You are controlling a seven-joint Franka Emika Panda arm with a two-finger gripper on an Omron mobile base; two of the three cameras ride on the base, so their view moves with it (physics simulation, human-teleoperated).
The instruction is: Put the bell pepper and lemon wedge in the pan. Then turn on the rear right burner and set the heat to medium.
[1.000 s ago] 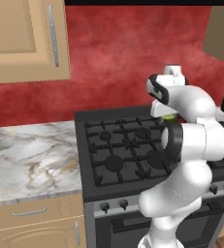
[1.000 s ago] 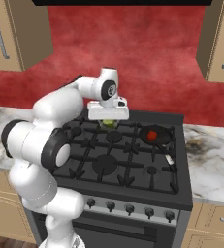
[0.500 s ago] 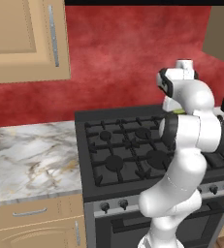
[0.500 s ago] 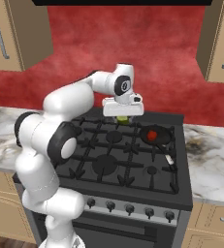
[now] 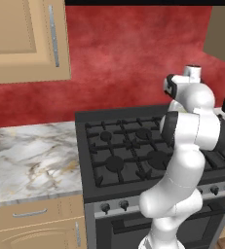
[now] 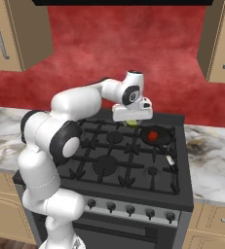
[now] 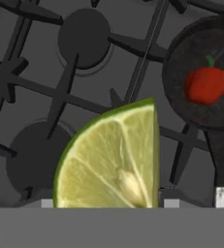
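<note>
The bell pepper [image 7: 206,85] is already lying in the pan [image 7: 181,104], so that part is judged done. The lemon wedge [image 7: 111,157] is held between the fingers of the end effector [image 6: 132,122], up in the air above the stove [image 6: 148,182]. The pan is seen just to the side of the end effector, on the rear right burner. The wedge has not yet been put in the pan. The burner knob has not been turned, as far as can be judged. No writing or labels can be read anywhere.
</note>
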